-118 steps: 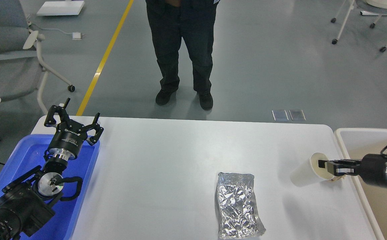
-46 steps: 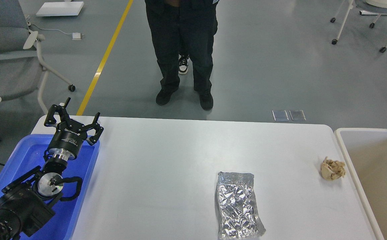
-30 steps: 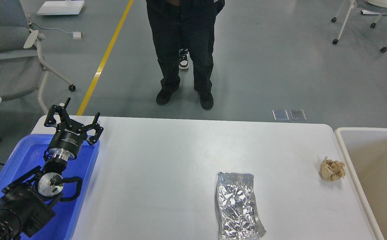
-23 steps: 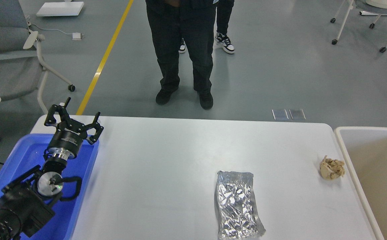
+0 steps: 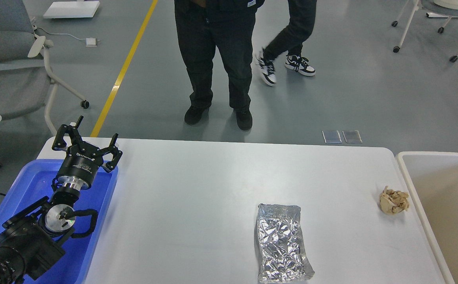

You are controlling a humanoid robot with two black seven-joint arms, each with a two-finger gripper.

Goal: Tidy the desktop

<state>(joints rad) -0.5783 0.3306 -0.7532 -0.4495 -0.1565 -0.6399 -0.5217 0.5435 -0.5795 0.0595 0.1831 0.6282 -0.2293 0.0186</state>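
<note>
The white desktop (image 5: 197,205) fills the lower middle of the head view. A crinkled silver foil bag (image 5: 282,242) lies on it right of centre, near the front edge. A crumpled tan paper ball (image 5: 393,200) lies near the desktop's right edge. My left gripper (image 5: 95,139) is open and empty, held above the far corner of the blue tray (image 5: 24,189) at the left. My right gripper is out of view.
A beige white-rimmed bin (image 5: 445,197) stands against the desktop's right edge. A person in black (image 5: 215,59) stands just beyond the far edge, and a second person's legs (image 5: 288,43) pass behind. Wheeled chairs stand at far left (image 5: 12,71) and far right (image 5: 438,23).
My right gripper, which held a white paper cup near the bin, has left the view with the cup, baring the paper ball. A second person has walked rightward behind the standing one.
</note>
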